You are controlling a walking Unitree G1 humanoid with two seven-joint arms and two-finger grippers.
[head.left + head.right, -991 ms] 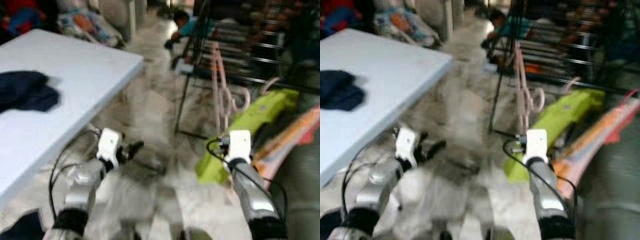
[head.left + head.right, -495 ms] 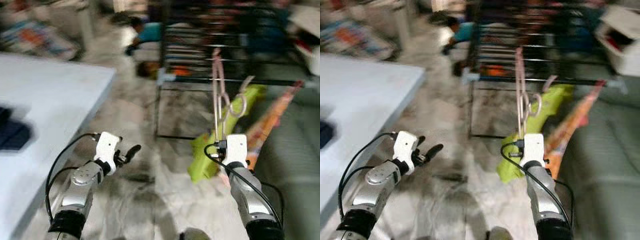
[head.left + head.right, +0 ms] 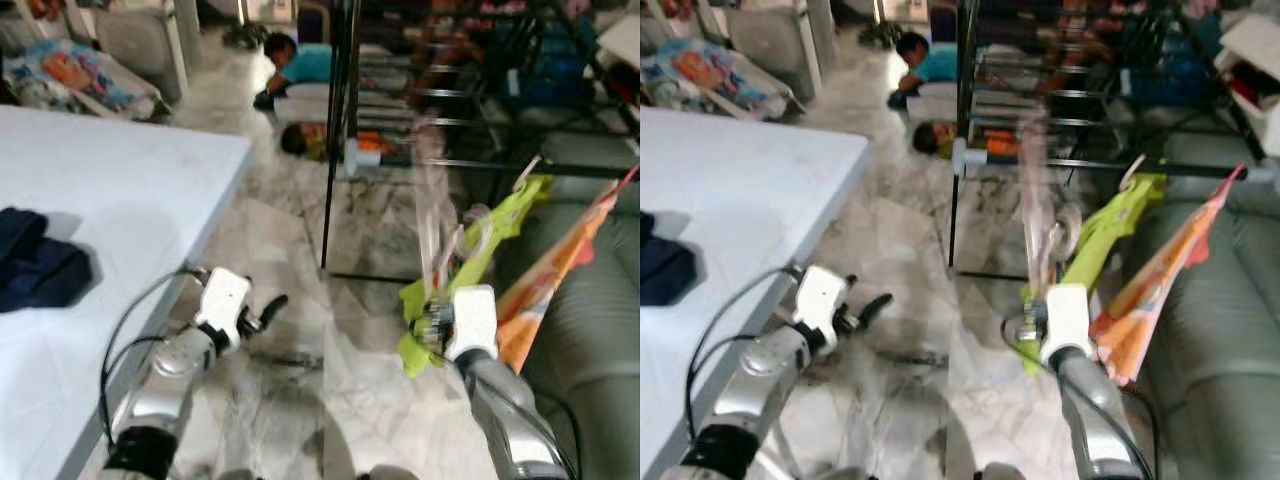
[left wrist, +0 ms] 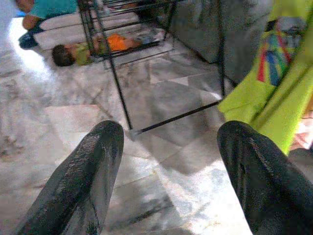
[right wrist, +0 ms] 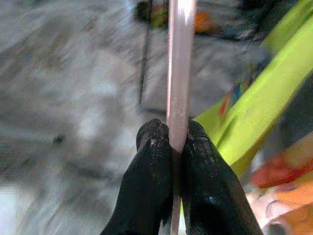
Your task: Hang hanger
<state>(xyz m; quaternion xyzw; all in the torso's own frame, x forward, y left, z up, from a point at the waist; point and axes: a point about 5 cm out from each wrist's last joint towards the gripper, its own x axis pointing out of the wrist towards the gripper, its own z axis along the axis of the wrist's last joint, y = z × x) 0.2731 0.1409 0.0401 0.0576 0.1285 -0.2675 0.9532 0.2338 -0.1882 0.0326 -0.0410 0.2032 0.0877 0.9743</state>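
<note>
One pink hanger (image 5: pixel 180 58) is in play, pinched between the two black fingers (image 5: pixel 146 196) of the right tool (image 5: pixel 171 142); it stands upright above that tool, blurred, in front of the black drying rack (image 3: pixel 962 130). The left tool (image 4: pixel 166 161) is released, its two fingers spread wide with only marble floor (image 3: pixel 290 400) between them, held low beside the desk edge.

One white desk (image 3: pixel 120 190) fills the robot's left, carrying one dark blue garment (image 3: pixel 35 262). Two cloths hang off the rack to the right: one lime green (image 3: pixel 470 265), one orange (image 3: pixel 1160 290). They hang just beside the hanger and the right arm. A grey sofa (image 3: pixel 1230 340) closes the far right. Beyond the rack, two people lie on the floor: one in a teal top (image 3: pixel 300 62), one in yellow-green and orange (image 4: pixel 98 46).

Open floor runs between the desk edge and the rack's black leg (image 3: pixel 335 200), narrow but clear.
</note>
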